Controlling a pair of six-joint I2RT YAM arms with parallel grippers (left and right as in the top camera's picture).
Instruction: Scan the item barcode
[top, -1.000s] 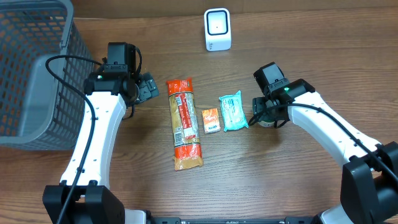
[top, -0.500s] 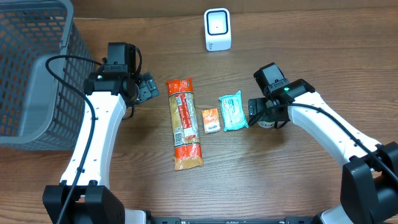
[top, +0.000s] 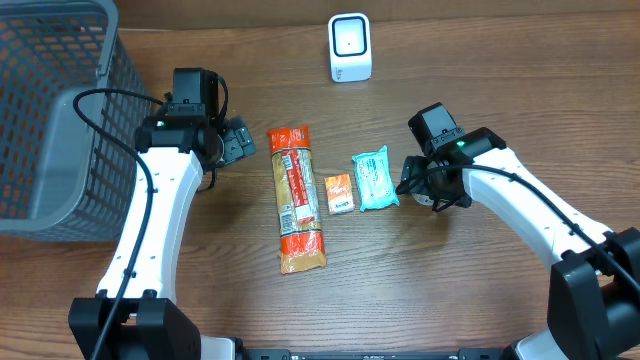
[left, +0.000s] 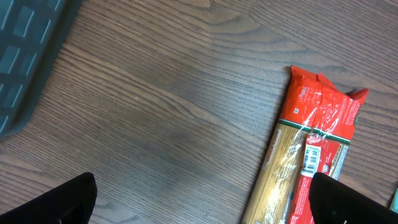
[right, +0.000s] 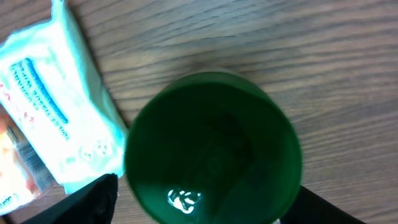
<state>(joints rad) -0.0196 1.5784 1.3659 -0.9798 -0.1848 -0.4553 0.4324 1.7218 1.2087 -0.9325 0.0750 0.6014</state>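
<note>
**A:** How does the right pincer (right: 208, 186) stand?

**B:** Its two fingers (right: 93, 202) flank a round green item (right: 211, 149), one on each side, right at its rim. I cannot tell whether they press on it.

**A:** And where is that item?

**B:** On the tabletop (right: 249, 37), just beside a pale blue-green wipes pack (right: 59, 106). From overhead the arm hides most of it.

**A:** What about the left pincer (left: 203, 180)?

**B:** It is spread wide, with nothing between its fingers but bare wood. The red end of a long pasta packet (left: 314, 106) lies off to one side of it.

**A:** What lies farther out?

**B:** A small orange packet (top: 340, 192) lies between the pasta packet and the wipes pack. The white scanner (top: 349, 47) stands near the far edge, well apart from the green item. A grey mesh basket (top: 50, 110) sits at the far left.
</note>
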